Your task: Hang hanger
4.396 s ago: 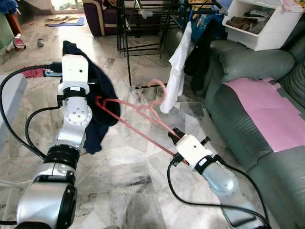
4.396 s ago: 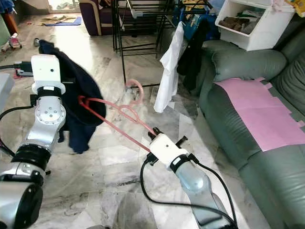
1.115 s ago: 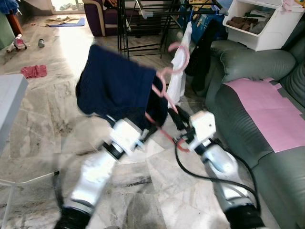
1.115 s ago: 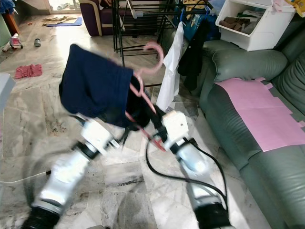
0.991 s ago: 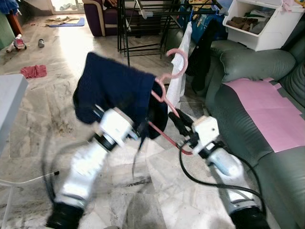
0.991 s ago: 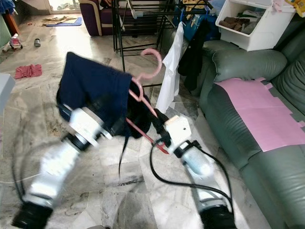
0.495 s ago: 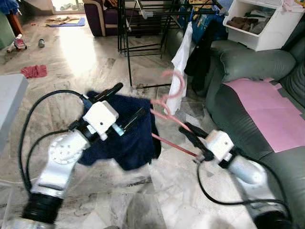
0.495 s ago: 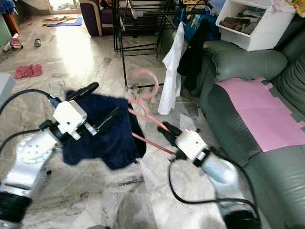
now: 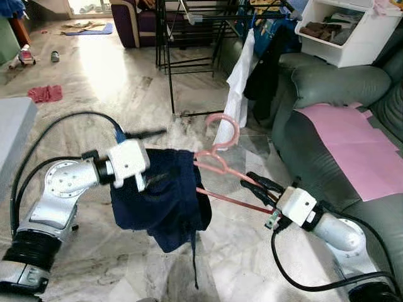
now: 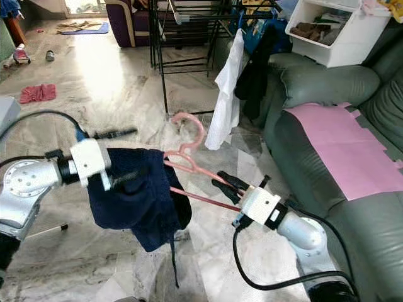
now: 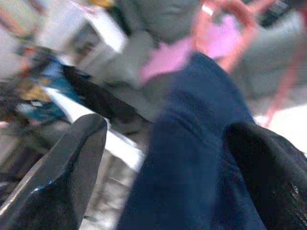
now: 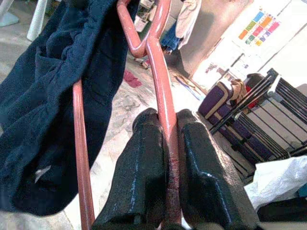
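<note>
A pink plastic hanger (image 9: 216,165) is held slanted above the floor, its hook (image 9: 225,128) pointing up toward the drying rack. A dark navy garment (image 9: 162,198) is draped over the hanger's left end and hangs down. My right gripper (image 9: 257,185) is shut on the hanger's right end; in the right wrist view both fingers (image 12: 145,178) clamp the pink bar (image 12: 163,110). My left gripper (image 9: 165,154) is open at the garment's top edge, one finger above the cloth and one against it. The left wrist view has the navy cloth (image 11: 192,158) lying between the spread fingers (image 11: 62,177).
A black drying rack (image 9: 189,38) stands behind, with a white shirt (image 9: 236,82) and dark clothes hanging on it. A green sofa (image 9: 327,85) with a pink sheet (image 9: 352,148) fills the right. A white bin (image 9: 343,34), a red cloth (image 9: 44,93) and a grey table edge (image 9: 9,135) are around.
My left arm has come down from a raised pose. The hanger now sits flatter, and the garment hangs down from it. My left gripper has turned in beside the cloth.
</note>
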`<state>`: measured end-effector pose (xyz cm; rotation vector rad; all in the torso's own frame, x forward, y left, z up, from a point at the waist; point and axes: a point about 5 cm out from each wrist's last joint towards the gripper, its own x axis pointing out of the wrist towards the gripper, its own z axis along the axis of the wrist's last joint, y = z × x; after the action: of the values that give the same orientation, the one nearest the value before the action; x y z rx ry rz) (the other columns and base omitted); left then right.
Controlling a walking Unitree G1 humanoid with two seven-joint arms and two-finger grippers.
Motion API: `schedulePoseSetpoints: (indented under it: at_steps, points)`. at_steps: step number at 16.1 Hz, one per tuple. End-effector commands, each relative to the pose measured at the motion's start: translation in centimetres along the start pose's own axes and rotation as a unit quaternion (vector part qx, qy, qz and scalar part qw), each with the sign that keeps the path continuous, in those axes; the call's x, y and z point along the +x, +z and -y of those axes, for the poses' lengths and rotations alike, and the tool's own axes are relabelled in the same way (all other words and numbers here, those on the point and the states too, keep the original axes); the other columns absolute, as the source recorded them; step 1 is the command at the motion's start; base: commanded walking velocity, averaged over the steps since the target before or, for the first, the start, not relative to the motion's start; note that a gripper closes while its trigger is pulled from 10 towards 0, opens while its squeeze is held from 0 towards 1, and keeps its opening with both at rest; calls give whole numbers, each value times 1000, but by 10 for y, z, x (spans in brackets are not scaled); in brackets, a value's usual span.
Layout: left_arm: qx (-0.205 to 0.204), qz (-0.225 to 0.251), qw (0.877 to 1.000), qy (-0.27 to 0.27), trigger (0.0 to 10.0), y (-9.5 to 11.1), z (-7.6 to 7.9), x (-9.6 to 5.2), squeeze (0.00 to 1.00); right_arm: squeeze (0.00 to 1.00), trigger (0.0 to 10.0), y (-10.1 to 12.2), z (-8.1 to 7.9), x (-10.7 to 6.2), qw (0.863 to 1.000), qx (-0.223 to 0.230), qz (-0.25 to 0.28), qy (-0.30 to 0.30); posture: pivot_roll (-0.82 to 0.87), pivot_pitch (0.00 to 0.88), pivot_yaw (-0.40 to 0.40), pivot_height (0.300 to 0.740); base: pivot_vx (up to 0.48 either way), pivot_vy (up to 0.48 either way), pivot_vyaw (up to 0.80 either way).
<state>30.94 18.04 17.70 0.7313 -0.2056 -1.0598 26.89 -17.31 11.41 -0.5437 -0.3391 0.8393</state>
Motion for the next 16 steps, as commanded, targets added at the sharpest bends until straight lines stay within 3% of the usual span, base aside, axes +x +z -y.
schedulePoseSetpoints:
  at_steps: [1,2,3,5,6,11,13,16]
  points:
    - [15,-19,999,-37,10000,-5,-1,-2,443,0,10000,3,6,-3,1000,-17,12,-2,64,63,-43,740,0,0,0]
    - [20,-23,999,-42,10000,-6,-2,-3,424,0,10000,3,6,-3,1000,-17,12,-2,64,62,-42,740,0,0,0]
    - [23,-34,998,-43,10000,-11,-7,-4,106,0,10000,4,7,-3,1000,-23,12,1,62,60,-41,740,0,0,0]
    - [30,-47,998,-42,10000,-15,-13,-5,106,0,10000,3,7,-5,999,-36,12,3,60,61,-40,740,0,0,0]
    - [28,-59,997,-40,10000,-18,-18,-5,0,0,10000,2,7,-8,999,-51,7,-1,57,61,-39,740,0,0,0]
    - [8,-93,991,-101,9765,-31,-15,-2,0,0,10000,-4,8,-15,995,-96,-6,-1,50,61,-37,740,0,0,0]
    - [-6,-99,988,-118,0,-32,-18,2,0,0,10000,-5,7,-15,995,-102,-8,-3,48,61,-36,740,0,0,0]
    - [-10,-115,983,-146,0,-36,-16,6,0,0,10000,-6,5,-14,994,-110,-4,-1,44,64,-38,740,0,0,0]
